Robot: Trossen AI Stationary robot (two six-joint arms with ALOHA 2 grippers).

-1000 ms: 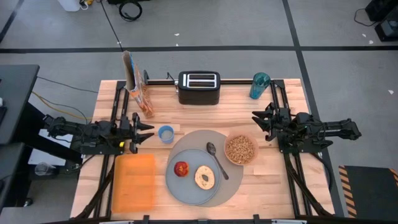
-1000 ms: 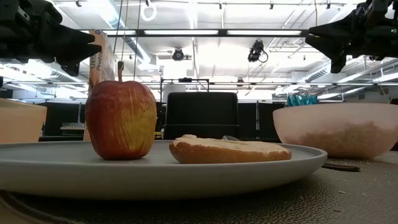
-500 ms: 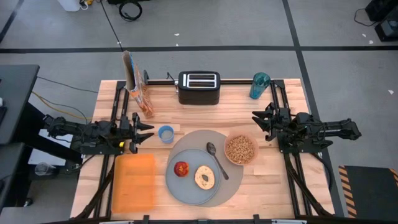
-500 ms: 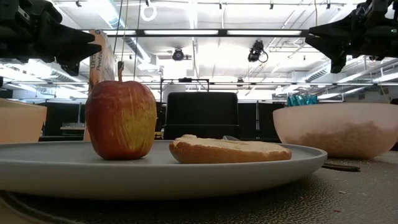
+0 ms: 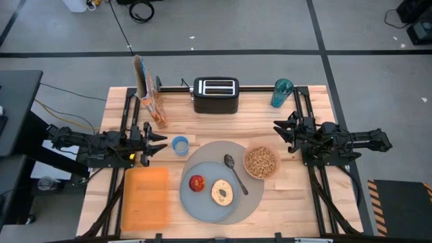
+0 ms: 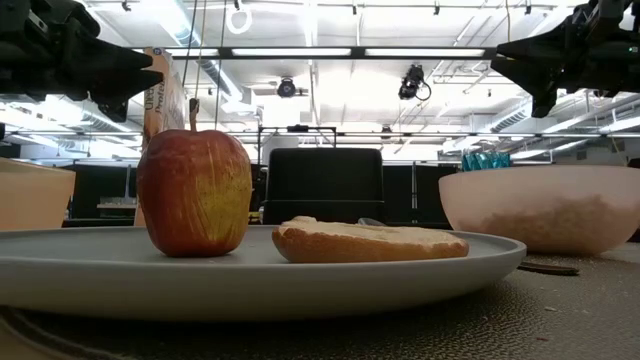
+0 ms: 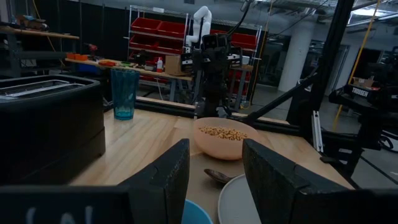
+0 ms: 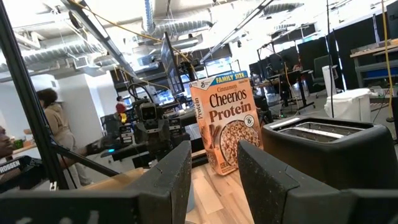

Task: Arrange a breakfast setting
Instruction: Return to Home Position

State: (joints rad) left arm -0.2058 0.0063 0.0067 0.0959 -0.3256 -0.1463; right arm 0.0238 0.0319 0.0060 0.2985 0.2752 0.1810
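Note:
A round grey mat point(image 5: 251, 196) lies at the table's near middle. On it a blue-grey plate point(image 5: 202, 202) carries a red apple point(image 5: 196, 183) and a bagel point(image 5: 222, 192). A metal spoon point(image 5: 235, 173) lies beside the plate, and a pink bowl point(image 5: 261, 162) of cereal stands on the mat's right edge. A small blue cup point(image 5: 180, 145) stands left of the mat. My left gripper point(image 5: 159, 143) is open and empty, left of the cup. My right gripper point(image 5: 278, 132) is open and empty, above the table right of the bowl.
A black toaster point(image 5: 216, 94) stands at the far middle, a cereal box point(image 5: 143, 86) at the far left, a teal tumbler point(image 5: 282, 92) at the far right. An orange tray point(image 5: 144, 196) lies at the near left. People show in the room beyond point(image 8: 53, 118).

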